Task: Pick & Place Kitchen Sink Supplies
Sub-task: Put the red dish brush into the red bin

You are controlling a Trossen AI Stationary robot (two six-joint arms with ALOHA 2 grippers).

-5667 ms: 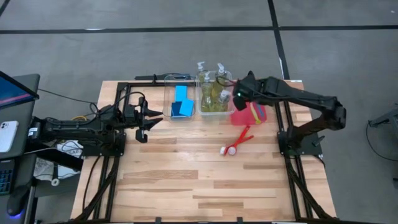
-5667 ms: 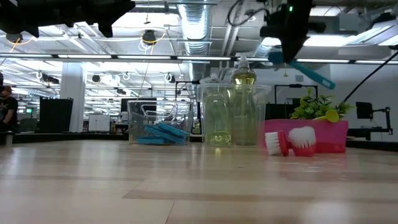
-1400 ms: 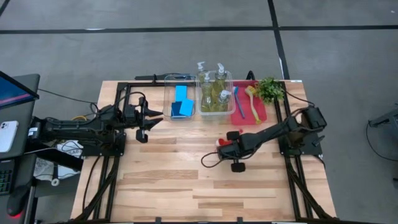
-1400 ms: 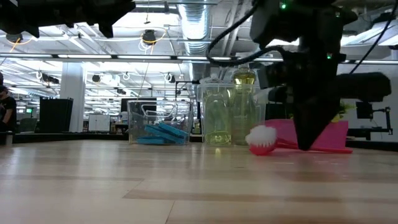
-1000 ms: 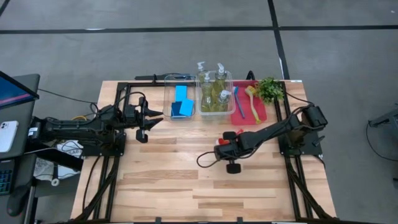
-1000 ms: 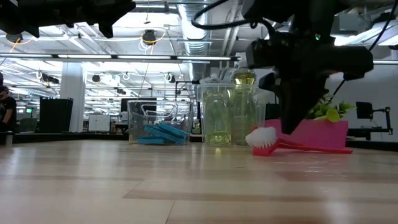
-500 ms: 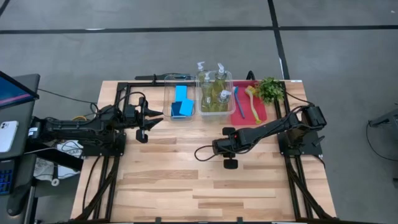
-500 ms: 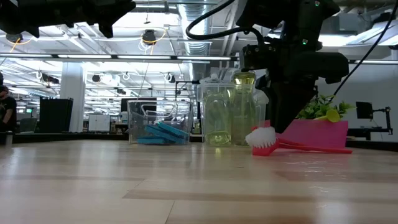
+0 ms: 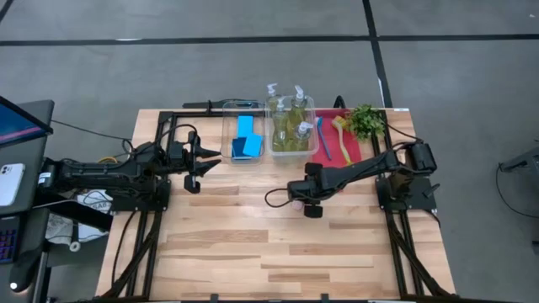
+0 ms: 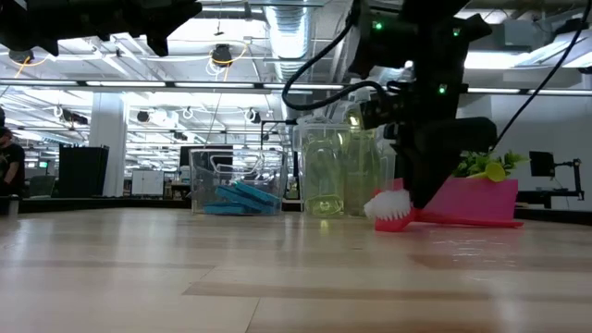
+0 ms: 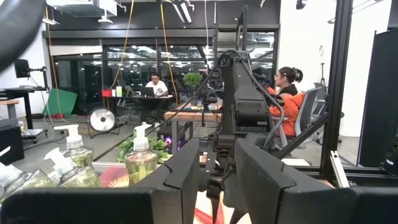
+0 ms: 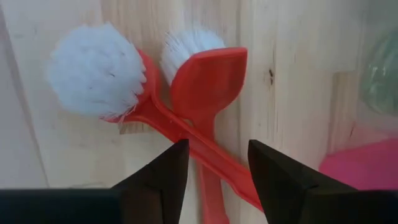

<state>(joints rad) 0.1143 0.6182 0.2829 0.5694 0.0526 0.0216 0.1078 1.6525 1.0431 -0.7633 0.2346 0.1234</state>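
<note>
most of the sorting looks done from where i stand: blue sponges (image 9: 245,137) sit in one clear bin (image 9: 227,135), pump bottles (image 9: 290,128) of yellow-green liquid fill the clear bin beside it, and a blue brush (image 9: 319,137) and a yellow-green brush (image 9: 342,139) lie in the red tray (image 9: 353,156) next to a small leafy plant (image 9: 365,120). what seems left is a pair of red brushes (image 12: 155,112) with white bristle heads, lying crossed on the bare wooden worktop (image 9: 253,244), short of the tray. the right claw (image 12: 214,165) hangs directly over them, its two dark fingers parted with the red handles running between and just below them, gripping nothing; the red tray lies behind the claw, towards the arm's base. the left claw (image 9: 212,159) waits well apart, pointing across the table towards the right arm, fingers parted and holding nothing. by my judgement the red brushes are the last things to pick up and tray.
</note>
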